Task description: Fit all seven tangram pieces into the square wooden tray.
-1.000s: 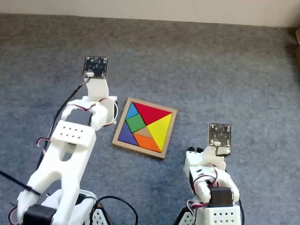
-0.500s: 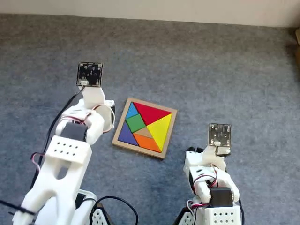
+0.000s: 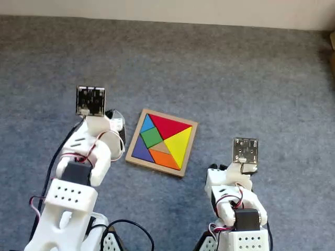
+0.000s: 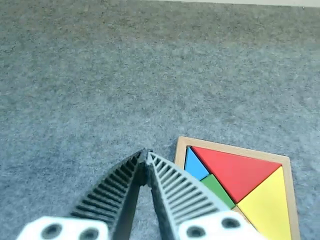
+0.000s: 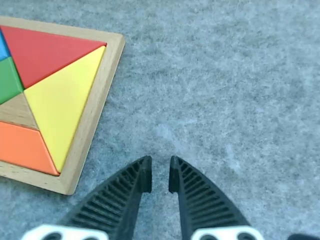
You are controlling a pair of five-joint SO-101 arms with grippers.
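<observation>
The square wooden tray (image 3: 189,151) lies on the grey carpet between the arms. Inside it sit a red triangle (image 3: 168,127), a yellow triangle (image 3: 179,146), a blue triangle (image 3: 147,124), a green square (image 3: 152,137), a purple triangle (image 3: 140,150), an orange piece (image 3: 163,158) and a wood-coloured triangle (image 3: 161,147). My left gripper (image 4: 146,156) is shut and empty, just left of the tray's far corner (image 4: 181,142). My right gripper (image 5: 160,172) has its fingers nearly together with nothing in it, over carpet right of the tray's near corner (image 5: 70,185).
Grey carpet (image 3: 251,73) surrounds the tray on all sides. The left arm (image 3: 78,167) stands left of the tray, the right arm (image 3: 235,209) at the lower right. A pale wall strip runs along the far edge.
The left arm has risen a little and its gripper has tilted, staying beside the tray. The right arm and the tray have not moved.
</observation>
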